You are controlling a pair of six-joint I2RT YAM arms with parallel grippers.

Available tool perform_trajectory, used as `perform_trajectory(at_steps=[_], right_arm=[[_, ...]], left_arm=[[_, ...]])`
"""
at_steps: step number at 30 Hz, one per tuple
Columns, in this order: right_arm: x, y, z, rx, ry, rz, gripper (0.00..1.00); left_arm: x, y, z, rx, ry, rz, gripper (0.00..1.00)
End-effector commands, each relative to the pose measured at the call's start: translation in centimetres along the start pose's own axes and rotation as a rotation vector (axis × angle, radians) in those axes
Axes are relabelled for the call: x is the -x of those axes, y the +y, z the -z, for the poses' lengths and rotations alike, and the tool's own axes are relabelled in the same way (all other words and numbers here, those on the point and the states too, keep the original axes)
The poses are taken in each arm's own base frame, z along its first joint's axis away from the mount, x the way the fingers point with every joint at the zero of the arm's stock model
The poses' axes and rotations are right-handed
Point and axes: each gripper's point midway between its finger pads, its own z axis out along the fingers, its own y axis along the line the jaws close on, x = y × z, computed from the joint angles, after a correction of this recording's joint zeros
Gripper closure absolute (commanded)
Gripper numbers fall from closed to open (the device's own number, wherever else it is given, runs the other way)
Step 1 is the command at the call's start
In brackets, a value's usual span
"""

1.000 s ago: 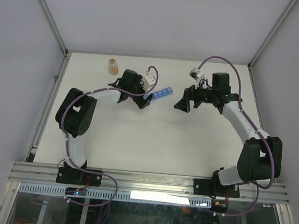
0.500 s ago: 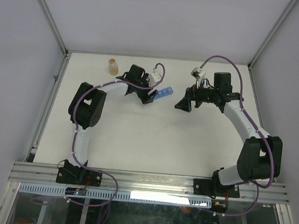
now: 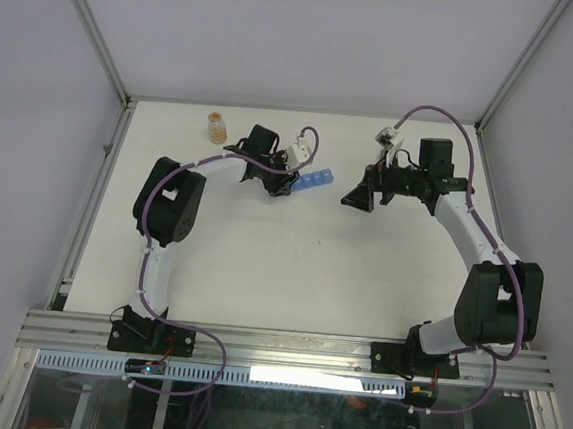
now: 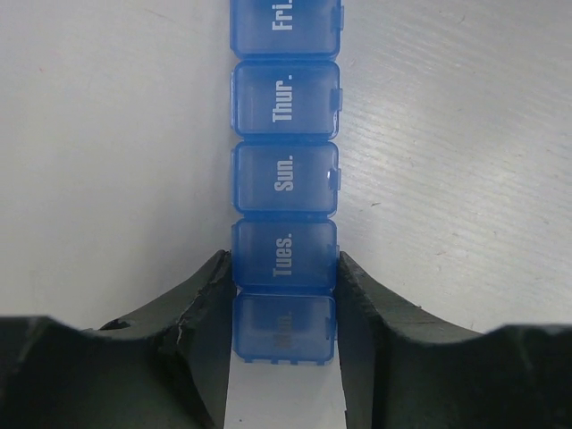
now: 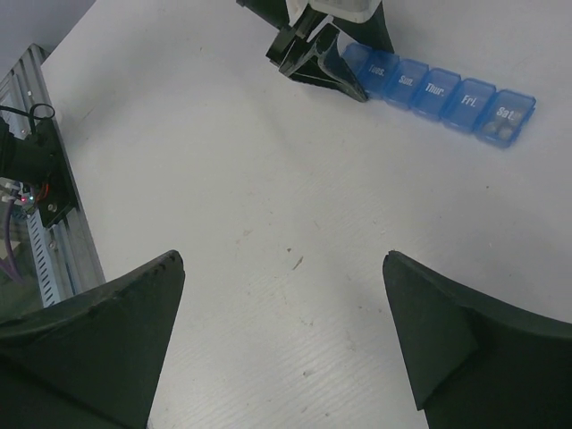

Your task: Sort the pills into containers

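Note:
The containers (image 4: 286, 179) are a strip of translucent-blue lidded compartments marked with day names, lying flat on the white table (image 3: 262, 263). In the top view the containers (image 3: 312, 182) sit at the back centre. My left gripper (image 4: 282, 268) is shut on the strip's near end, its black fingers (image 4: 201, 304) pressing both sides of the last two compartments. My left gripper (image 3: 287, 184) reaches the strip from the left. My right gripper (image 5: 281, 259) hangs open over bare table, to the right of the containers (image 5: 438, 89), and holds nothing. My right gripper (image 3: 360, 196) points left. No loose pills are in view.
A small amber-orange bottle (image 3: 216, 126) stands at the back left, behind the left arm. Metal frame rails (image 3: 91, 208) run along the table's left side, and grey walls close in the back and sides.
My left gripper has closed from open onto the end of the containers, and its arm has reached further down. The right gripper has shifted slightly right and stayed open.

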Motion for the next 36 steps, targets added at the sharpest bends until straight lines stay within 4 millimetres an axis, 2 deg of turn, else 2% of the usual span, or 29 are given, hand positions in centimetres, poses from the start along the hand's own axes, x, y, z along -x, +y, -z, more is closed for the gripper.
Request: perform_trajectory(at_steps=[1, 4, 7, 11, 13, 19, 25, 29, 36], right_arm=[[2.6, 0.6, 1.6, -0.008, -0.061, 0.094, 0.04], [1.7, -0.1, 2.1, -0.042, -0.028, 0.183, 0.04], [0.4, 0.2, 2.6, -0.029, 0.005, 0.322, 0.05], [-3.5, 2.8, 2.8, 0.116, 0.005, 0.612, 0.03], [-5.3, 3.5, 2.6, 0.165, -0.007, 0.715, 0.03], [-9.1, 4.7, 1.6, 0.320, -0.019, 0.779, 0.06], [-11.6, 3.8, 0.5, 0.329, 0.052, 0.776, 0.10], [-12.1, 2.6, -0.1, 0.273, 0.080, 0.780, 0.09], [-13.8, 2.0, -1.0, 0.266, 0.157, 0.784, 0.12]], left_arm=[[2.6, -2.2, 0.9, -0.067, -0.069, -0.130, 0.71], [2.8, -4.6, 1.9, -0.122, -0.092, -0.205, 0.73], [2.5, -7.4, 2.7, -0.179, -0.107, -0.294, 0.74], [2.1, -11.6, 3.4, -0.265, -0.124, -0.345, 0.74], [1.8, -13.2, 3.6, -0.293, -0.120, -0.352, 0.75], [2.0, -17.1, 3.9, -0.338, -0.097, -0.326, 0.74], [2.1, -19.1, 4.3, -0.311, -0.049, -0.271, 0.73], [1.8, -20.5, 3.9, -0.306, -0.015, -0.247, 0.71], [1.5, -21.3, 3.2, -0.299, 0.015, -0.216, 0.66]])
